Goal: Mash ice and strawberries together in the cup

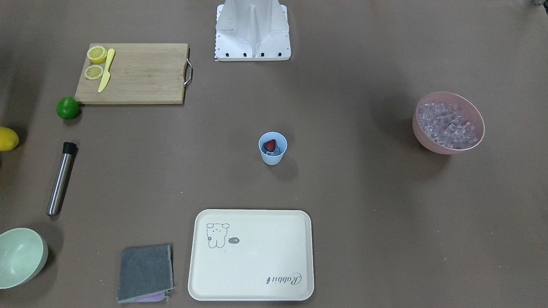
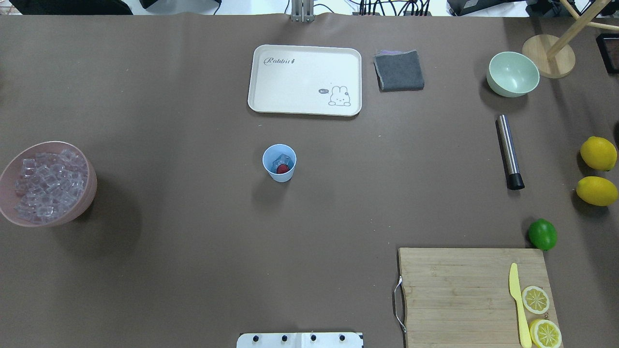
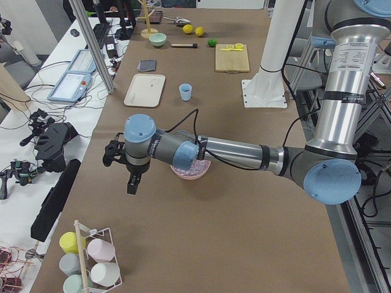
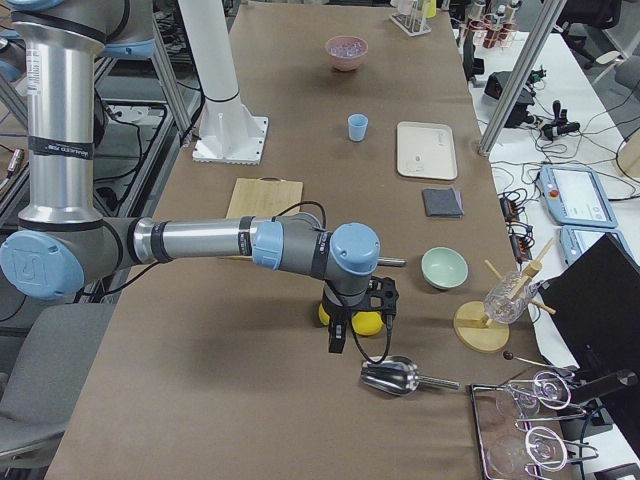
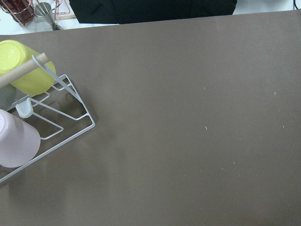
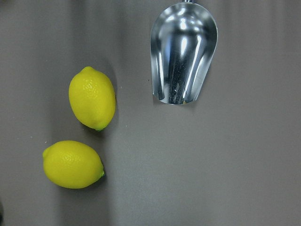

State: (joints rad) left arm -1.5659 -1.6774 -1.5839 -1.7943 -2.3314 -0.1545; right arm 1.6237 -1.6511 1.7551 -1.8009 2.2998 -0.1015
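The cup [image 1: 272, 149] stands upright near the middle of the table, between the robot's base and the tray [image 1: 257, 273], well apart from both. Inside it lie 1 strawberry [image 1: 270, 145] and a few cubes of ice [image 2: 282, 159], the berry resting against the cubes. Far more ice fills the pink bowl [image 1: 428, 143], well off on the robot's left side.

The left gripper [image 3: 131, 184] hangs over bare table beyond the pink bowl, near a wire rack [image 5: 56, 117] of cups. Its jaws stand wide open and hold nothing. The right gripper [image 4: 339, 345] hangs at the table's other end, over 2 lemons [image 6: 92, 98] and a steel scoop [image 6: 184, 52]. It is wide open and empty too.

On the robot's right side a steel muddler [image 1: 62, 179] lies flat between a lime [image 1: 68, 108] and a green bowl [image 1: 21, 256]. The cutting board [image 1: 141, 75] bears 2 lemon halves [image 1: 96, 54] and a yellow knife [image 1: 106, 70]. A grey cloth [image 1: 145, 273] lies just beside the tray.
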